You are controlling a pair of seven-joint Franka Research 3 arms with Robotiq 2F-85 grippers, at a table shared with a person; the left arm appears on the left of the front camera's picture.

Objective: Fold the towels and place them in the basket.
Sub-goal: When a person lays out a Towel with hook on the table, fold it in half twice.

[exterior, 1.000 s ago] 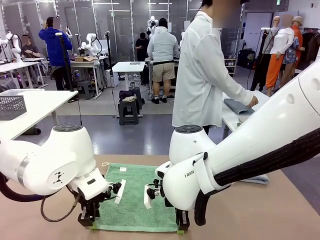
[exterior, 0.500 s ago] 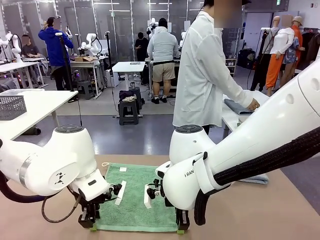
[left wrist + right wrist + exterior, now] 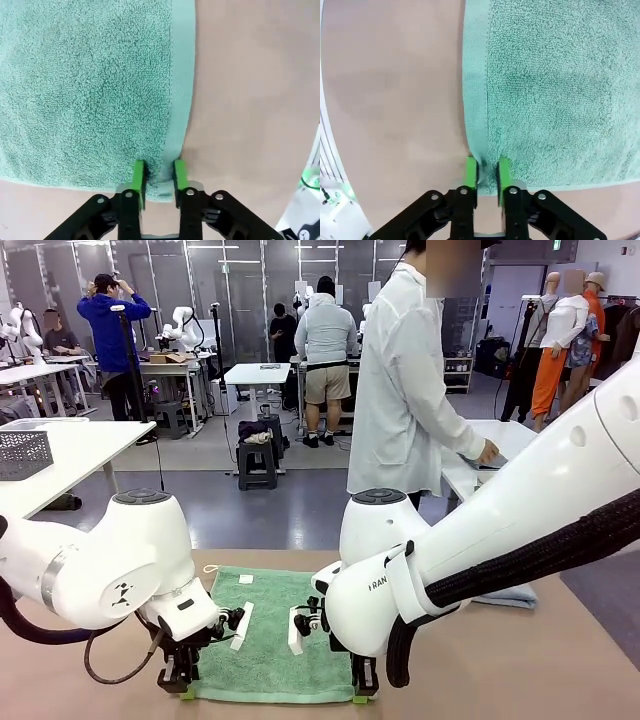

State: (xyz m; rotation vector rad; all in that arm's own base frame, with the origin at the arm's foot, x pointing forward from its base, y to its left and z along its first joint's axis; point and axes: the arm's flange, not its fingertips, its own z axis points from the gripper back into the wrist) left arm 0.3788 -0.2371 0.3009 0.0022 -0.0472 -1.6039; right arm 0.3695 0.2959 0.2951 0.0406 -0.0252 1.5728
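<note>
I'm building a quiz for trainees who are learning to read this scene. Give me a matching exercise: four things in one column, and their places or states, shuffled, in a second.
1. left gripper
2. right gripper
3. mint green towel
4. pale grey mesh basket

A. on the white side table at picture left
B. shut on the towel's near right corner
C. spread flat on the brown table
D. shut on the towel's near left corner

Pairs: 1-D, 2-B, 3-C, 4-A.

A person (image 3: 405,390) in white stands beyond the tan table (image 3: 520,660), mesh basket (image 3: 22,453) far left.
</note>
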